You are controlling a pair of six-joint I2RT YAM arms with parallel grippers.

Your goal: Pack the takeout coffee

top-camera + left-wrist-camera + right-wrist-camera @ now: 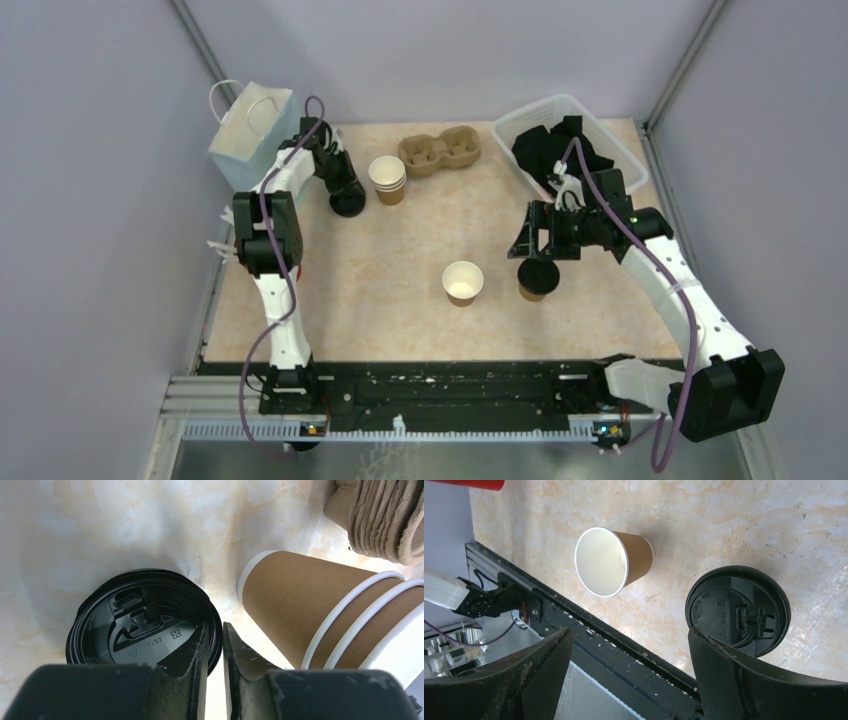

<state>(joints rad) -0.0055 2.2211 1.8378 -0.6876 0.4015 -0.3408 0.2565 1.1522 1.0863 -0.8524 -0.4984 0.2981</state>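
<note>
Right gripper wide open, empty, over the lidded cup on the table front-centre, open cup near it; left gripper a narrow slit apart at the rim of a black lid beside the cup stack, hold unclear.

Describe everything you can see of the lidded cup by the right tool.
The lidded cup is a small kraft-brown paper cup capped by a round black plastic lid with a raised rim, a sip tab and embossed lettering. It stands upright on the table, right of the open cup and apart from it. The right tool hangs just above, jaws wide; no contact shows.
</note>
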